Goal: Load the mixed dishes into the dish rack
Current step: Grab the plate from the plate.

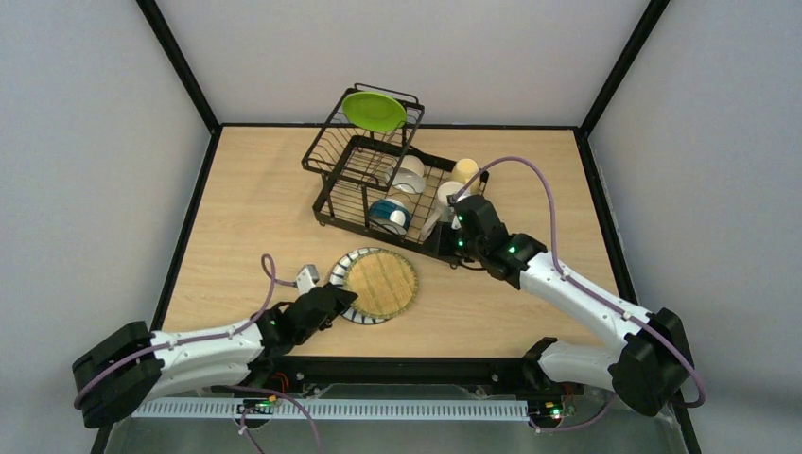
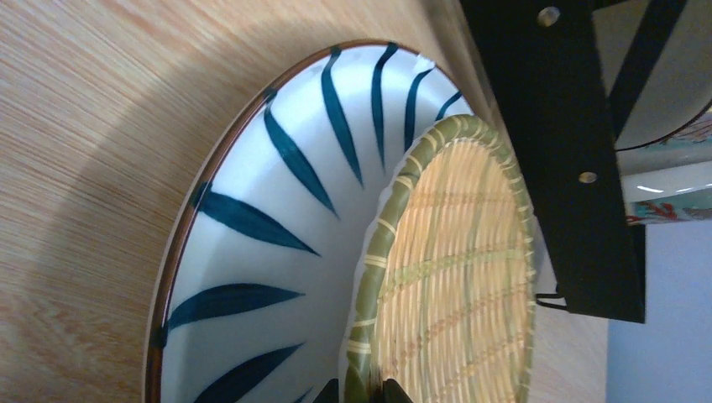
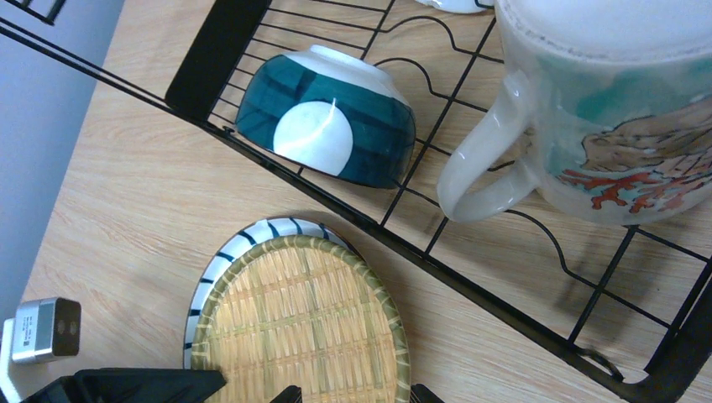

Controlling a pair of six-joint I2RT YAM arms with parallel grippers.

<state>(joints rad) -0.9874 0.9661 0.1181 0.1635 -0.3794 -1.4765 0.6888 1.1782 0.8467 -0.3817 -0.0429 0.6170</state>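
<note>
Lying flat on the blue-striped white plate [image 2: 252, 227] near the black wire dish rack [image 3: 210, 59], the round woven bamboo tray [image 2: 453, 277] is showing its whole woven face, and your left claw [image 2: 359, 393] is pinching its rim, nearly shut.

You see your left gripper [image 2: 363, 395] only at 6 o'clock: two dark fingertips [image 2: 391, 391] set against either side of the green rim of a woven tray [image 2: 458, 277]. The tray lies on a white plate [image 2: 269, 252] with dark blue leaf stripes and a brown edge, covering the plate's 3 o'clock side. The plate rests on the wooden table [image 2: 92, 143], which fills the view from 7 to 12 o'clock. At 2 o'clock stands the black frame of the rack [image 2: 554, 126], and behind it a pale mug [image 2: 672, 197] with a red and teal print.
</note>
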